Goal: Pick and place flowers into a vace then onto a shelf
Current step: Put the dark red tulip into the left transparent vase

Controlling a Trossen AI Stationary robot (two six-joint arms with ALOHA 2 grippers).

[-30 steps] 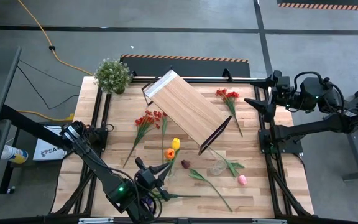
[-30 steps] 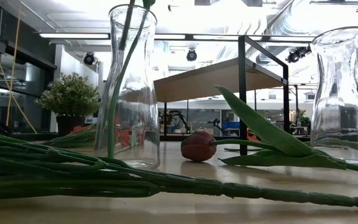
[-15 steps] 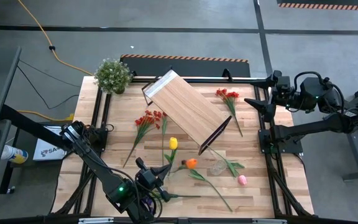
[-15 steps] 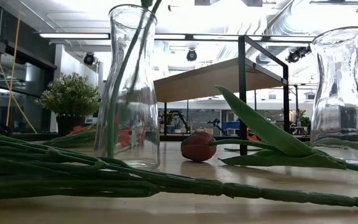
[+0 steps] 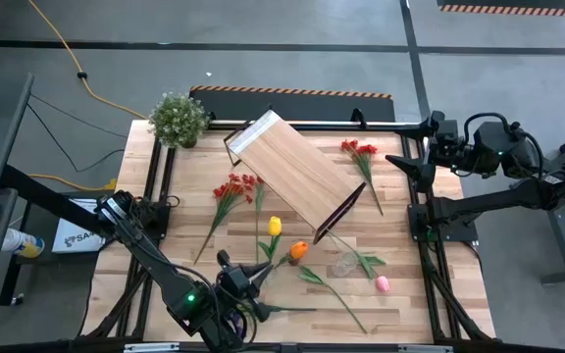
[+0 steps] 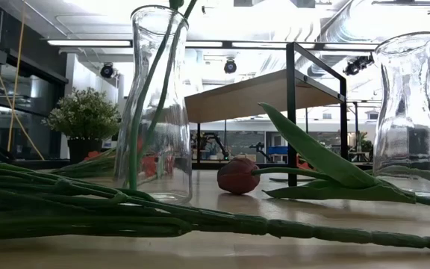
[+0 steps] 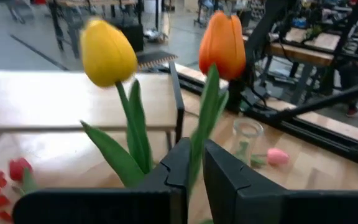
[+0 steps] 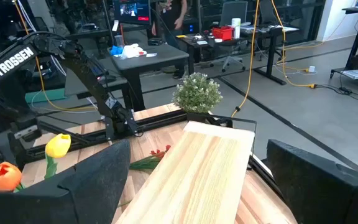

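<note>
The left gripper sits near the table's front edge, its jaws nearly shut on the green stem of the orange tulip, as the left wrist view shows; the yellow tulip rises just beside it. In the low view 2 stems stand inside the left glass vase. The right gripper waits at the table's right edge with its fingers spread wide, holding nothing.

The shelf lies diagonally across the table's middle, from the back-left toward the centre-right. The potted plant stands at the back-left corner. A red spray lies left of the shelf, another red spray to its right near the back. A second glass vase stands near the front, with a pink tulip just beside it toward the front-right. A maroon tulip lies between the 2 vases in the low view. The front-right corner is bare wood.
</note>
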